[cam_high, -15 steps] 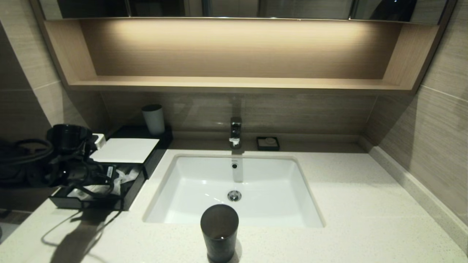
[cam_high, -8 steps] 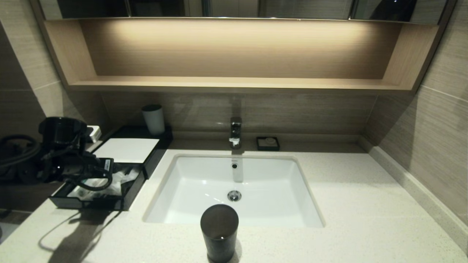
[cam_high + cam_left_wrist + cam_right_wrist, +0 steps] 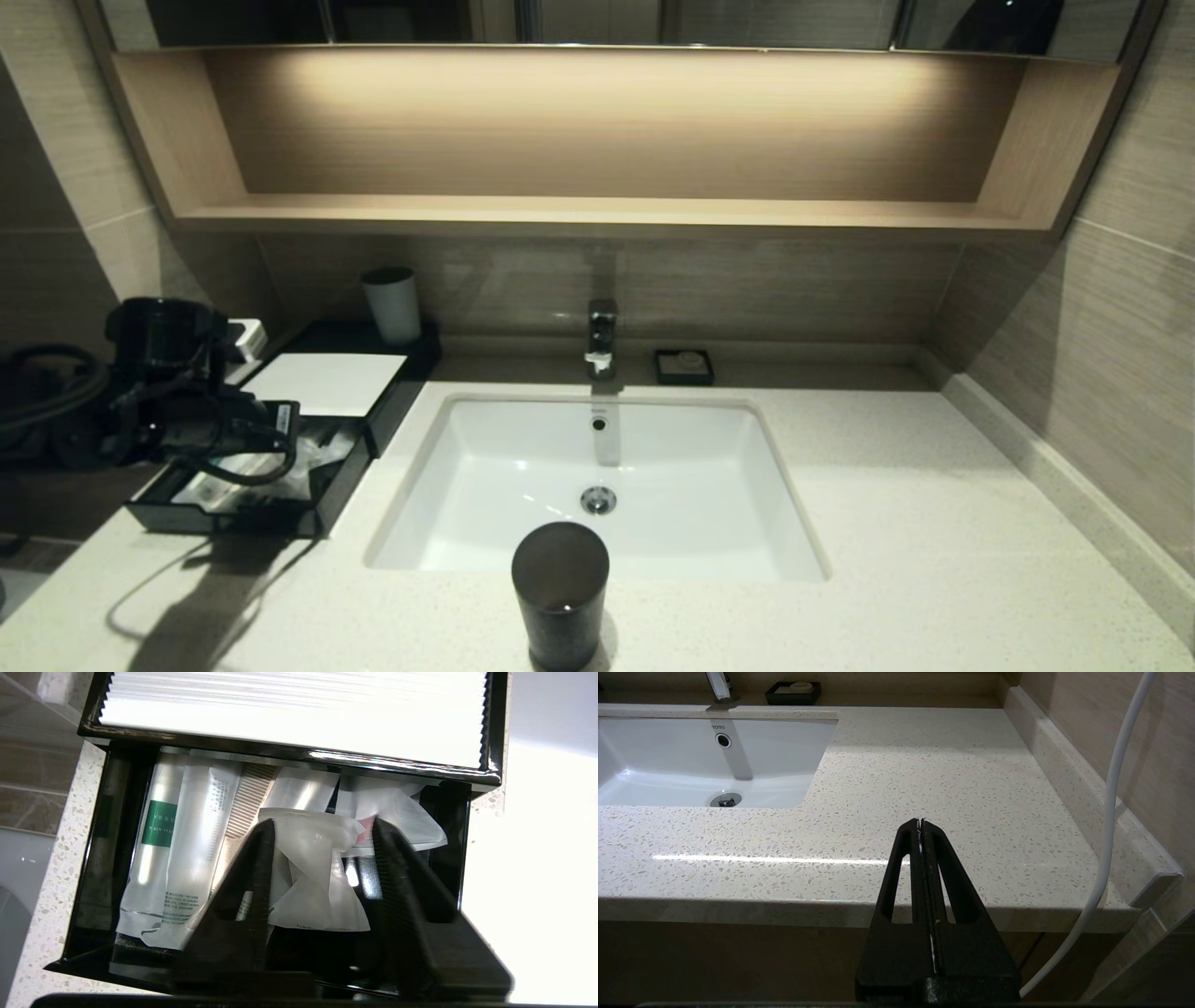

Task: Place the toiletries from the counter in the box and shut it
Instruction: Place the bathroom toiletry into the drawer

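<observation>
Hovering over the pulled-out drawer [image 3: 275, 858] of the black box [image 3: 373, 411], the left gripper [image 3: 317, 830] has its fingers spread, a crumpled white sachet [image 3: 317, 877] lying between them but not visibly pinched. Against the head view of a second ago, the arm has drawn back a little toward the robot's left and now hangs above the drawer rather than down among its contents — which reads as a release just made. The long wrapped packets [image 3: 187, 849] lie side by side in the drawer, one with a green label, the sachet on top of them toward the basin side.

The counter [image 3: 887, 523] shows no toiletries left on it; only a dark cup [image 3: 560, 588] stands at the front edge of the basin [image 3: 597, 467]. The loading therefore appears finished, and the drawer, not yet pushed in, is the outstanding item.

The right gripper [image 3: 920, 826] is parked off the counter's front edge — fingers pressed together, holding nothing.
</observation>
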Tool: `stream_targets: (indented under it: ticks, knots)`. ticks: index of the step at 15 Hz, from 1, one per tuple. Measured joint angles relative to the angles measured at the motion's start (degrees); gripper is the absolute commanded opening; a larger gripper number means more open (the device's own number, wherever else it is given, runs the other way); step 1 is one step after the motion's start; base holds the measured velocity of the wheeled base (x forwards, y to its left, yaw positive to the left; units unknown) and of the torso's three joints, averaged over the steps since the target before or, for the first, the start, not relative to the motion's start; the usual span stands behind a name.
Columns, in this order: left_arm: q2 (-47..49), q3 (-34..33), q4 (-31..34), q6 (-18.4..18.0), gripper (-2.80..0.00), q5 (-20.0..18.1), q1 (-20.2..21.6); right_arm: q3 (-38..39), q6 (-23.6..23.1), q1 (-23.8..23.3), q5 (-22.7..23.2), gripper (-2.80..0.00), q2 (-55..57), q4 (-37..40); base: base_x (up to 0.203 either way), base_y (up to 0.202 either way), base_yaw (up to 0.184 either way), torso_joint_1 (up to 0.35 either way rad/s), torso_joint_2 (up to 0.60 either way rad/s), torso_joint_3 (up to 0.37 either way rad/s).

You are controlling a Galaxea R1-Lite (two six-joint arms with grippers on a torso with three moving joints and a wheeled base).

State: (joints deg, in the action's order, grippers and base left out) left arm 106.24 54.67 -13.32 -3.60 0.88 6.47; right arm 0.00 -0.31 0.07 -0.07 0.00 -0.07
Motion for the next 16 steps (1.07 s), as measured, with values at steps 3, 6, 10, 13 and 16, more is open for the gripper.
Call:
stream_targets:
  ticks: [3, 6, 10, 13, 16]
  knots:
    - [0.95, 0.23, -0.04, -0.1, -2.8, 0.0, 0.0, 0.0, 0.01, 0.0, -0.02, -2.8, 0.0, -0.01, 0.0, 0.0, 0.0, 0.0, 0.0, 0.0]
    - [2.28, 0.37, -0.92, -0.12, -2.8, 0.05, 0.0, 0.0, 0.01, 0.0, -0.02, -2.8, 0.0, 0.0, 0.0, 0.0, 0.0, 0.0, 0.0, 0.0]
    - [3.57, 0.26, -1.28, -0.06, -2.8, 0.13, 0.06, 0.0, 0.01, 0.0, -0.02, -2.8, 0.0, -0.02, 0.0, 0.0, 0.0, 0.0, 0.0, 0.0]
    - [4.14, -0.18, -1.28, -0.11, -2.8, 0.21, 0.09, 0.0, -0.02, 0.0, -0.02, -2.8, 0.0, 0.0, 0.0, 0.0, 0.0, 0.0, 0.0, 0.0]
    - [4.4, -0.55, -1.3, -0.09, -2.8, 0.33, 0.11, 0.0, 0.0, 0.0, -0.02, -2.8, 0.0, 0.0, 0.0, 0.0, 0.0, 0.0, 0.0, 0.0]
